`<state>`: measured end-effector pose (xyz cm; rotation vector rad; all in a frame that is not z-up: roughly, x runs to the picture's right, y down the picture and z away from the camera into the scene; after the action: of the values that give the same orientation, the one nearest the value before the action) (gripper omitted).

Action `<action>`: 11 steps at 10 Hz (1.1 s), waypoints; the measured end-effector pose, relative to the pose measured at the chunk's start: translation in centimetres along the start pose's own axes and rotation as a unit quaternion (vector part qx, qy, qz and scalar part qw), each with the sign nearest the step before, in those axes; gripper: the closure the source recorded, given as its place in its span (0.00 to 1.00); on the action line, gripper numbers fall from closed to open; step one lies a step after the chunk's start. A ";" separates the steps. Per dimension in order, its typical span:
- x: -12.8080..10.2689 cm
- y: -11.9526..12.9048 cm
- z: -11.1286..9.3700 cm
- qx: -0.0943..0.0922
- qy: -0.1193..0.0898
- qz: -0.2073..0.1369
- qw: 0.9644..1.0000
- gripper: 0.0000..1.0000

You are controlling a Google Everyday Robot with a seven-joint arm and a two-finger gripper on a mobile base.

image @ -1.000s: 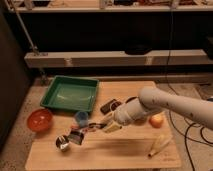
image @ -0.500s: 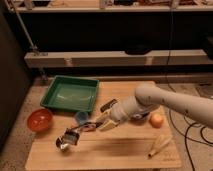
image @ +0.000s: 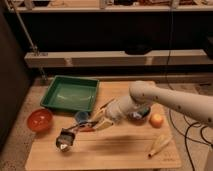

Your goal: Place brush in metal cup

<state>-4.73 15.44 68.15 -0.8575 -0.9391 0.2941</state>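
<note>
My gripper (image: pixel 96 124) is at the end of the white arm that reaches in from the right, low over the middle of the wooden table (image: pixel 115 155). It is shut on the brush (image: pixel 79 130), whose slim dark handle slants down to the left. The brush's head is at the mouth of the small shiny metal cup (image: pixel 64 141), which stands near the table's front left. I cannot tell whether the head is inside the cup or just above it.
A green tray (image: pixel 70 95) lies at the back left and an orange-red bowl (image: pixel 40 119) at the left edge. A light blue cup (image: pixel 81 116) stands just behind the brush. A dark bowl (image: pixel 140 114), an orange fruit (image: pixel 157 120) and a pale yellow item (image: pixel 160 145) are to the right.
The arm has shifted slightly left and the gripper has risen a little with the brush. The metal cup has stayed in place.
</note>
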 end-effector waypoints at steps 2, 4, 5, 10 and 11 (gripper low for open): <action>-0.1 -0.5 0.3 -0.005 -0.006 0.002 1.000 1.00; -0.2 -0.9 0.5 -0.008 -0.007 0.003 1.000 1.00; -0.1 -1.0 0.7 -0.007 -0.004 0.003 1.000 1.00; 1.1 -2.4 3.0 0.021 0.024 0.022 0.999 1.00; 1.3 -2.7 3.5 0.024 0.027 0.026 0.999 1.00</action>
<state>-7.14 16.18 71.98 -0.8433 -0.8585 0.3350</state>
